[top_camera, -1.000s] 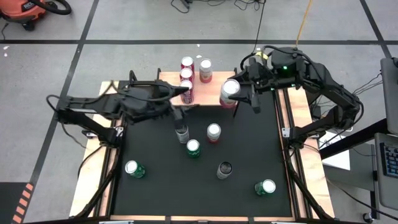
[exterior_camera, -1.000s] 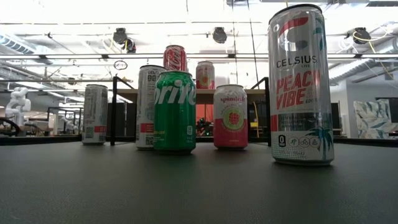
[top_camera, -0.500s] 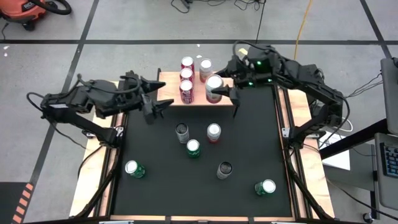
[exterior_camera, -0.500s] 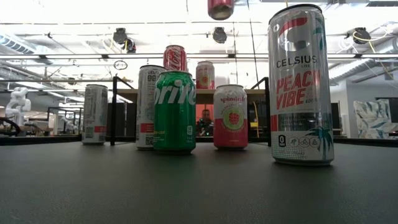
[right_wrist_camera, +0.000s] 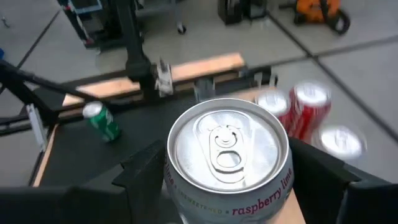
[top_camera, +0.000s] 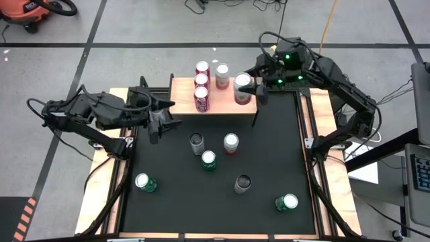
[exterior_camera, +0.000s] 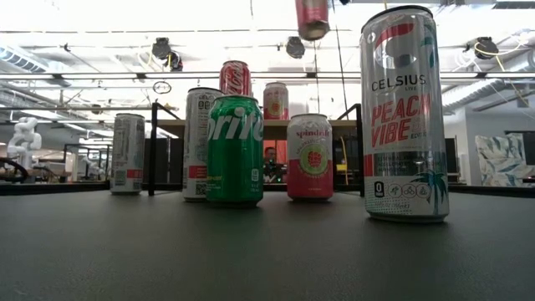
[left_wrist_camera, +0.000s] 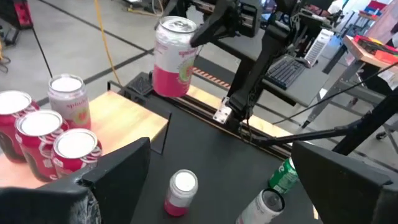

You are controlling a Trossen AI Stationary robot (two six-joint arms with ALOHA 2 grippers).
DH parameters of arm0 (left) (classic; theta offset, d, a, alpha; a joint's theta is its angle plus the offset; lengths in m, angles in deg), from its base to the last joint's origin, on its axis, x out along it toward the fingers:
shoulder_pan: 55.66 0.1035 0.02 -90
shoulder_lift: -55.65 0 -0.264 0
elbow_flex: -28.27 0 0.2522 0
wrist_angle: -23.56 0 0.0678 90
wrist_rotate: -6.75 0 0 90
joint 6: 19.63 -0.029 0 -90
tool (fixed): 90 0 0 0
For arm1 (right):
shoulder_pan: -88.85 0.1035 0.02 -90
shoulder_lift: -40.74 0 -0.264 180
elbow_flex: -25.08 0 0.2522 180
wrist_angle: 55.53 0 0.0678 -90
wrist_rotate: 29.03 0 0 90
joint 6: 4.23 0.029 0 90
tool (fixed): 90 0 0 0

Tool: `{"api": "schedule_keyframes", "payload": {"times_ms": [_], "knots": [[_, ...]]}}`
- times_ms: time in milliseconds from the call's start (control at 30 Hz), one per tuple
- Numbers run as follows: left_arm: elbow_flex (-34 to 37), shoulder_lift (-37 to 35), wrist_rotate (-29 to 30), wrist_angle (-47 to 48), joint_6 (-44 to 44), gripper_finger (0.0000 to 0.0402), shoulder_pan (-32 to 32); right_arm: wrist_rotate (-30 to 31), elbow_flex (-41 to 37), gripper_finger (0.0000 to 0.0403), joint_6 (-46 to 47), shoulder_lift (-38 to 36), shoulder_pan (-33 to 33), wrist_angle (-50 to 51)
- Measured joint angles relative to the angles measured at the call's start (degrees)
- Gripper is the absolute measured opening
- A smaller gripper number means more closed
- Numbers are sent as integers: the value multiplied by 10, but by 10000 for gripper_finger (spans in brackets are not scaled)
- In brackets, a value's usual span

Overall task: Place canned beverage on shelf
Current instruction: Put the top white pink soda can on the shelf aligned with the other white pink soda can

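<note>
The shelf (top_camera: 185,101), a light wood top on thin black legs, stands at the mat's far edge with several cans on its left half: red ones (top_camera: 201,94) and a pink and white one (top_camera: 222,71). My right gripper (top_camera: 244,89) is shut on a pink and white raspberry-lime can (left_wrist_camera: 176,59) above the shelf's right part; the low view shows this can (exterior_camera: 312,17) hanging high over the shelf (exterior_camera: 334,125). My left gripper (top_camera: 169,115) stands open with nothing in it, just off the shelf's left near corner. My right gripper pinches the can's side wall (right_wrist_camera: 186,196) between its two fingers (right_wrist_camera: 146,168), a little below the can's top rim. The fingers come nearly level from the table's far right. The can stands upright, top up, lifted clear above the shelf.
Several loose cans stand on the black mat (top_camera: 269,148): a silver one (top_camera: 196,142), a pink one (top_camera: 230,142), green ones (top_camera: 209,160) (top_camera: 144,182) (top_camera: 287,202) and a dark one (top_camera: 242,183). A tall Celsius can (exterior_camera: 404,113) looms near the low camera.
My right gripper has carried the can from the shelf's right near corner toward the far edge, over the shelf top, and sunk a little. My left gripper has drawn back from the mat's middle toward the table's left edge, still open.
</note>
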State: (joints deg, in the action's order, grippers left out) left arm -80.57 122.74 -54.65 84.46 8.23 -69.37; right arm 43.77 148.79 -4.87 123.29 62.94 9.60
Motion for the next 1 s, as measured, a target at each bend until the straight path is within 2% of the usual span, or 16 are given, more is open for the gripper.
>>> {"api": "schedule_keyframes", "payload": {"times_ms": [200,400,567,733,1000], "knots": [[0,3,0,3,17,389,-3,-33,-92,267,0,-63,-27,4],[0,6,2,3,18,389,-2,-41,-240,267,39,-133,-40,-131],[0,13,5,4,18,389,3,-60,-330,270,81,-151,-39,-253],[0,16,21,6,16,389,3,-76,-350,271,82,-129,-39,-306],[0,25,34,8,18,389,6,-86,-350,271,20,-82,-39,-350]]}}
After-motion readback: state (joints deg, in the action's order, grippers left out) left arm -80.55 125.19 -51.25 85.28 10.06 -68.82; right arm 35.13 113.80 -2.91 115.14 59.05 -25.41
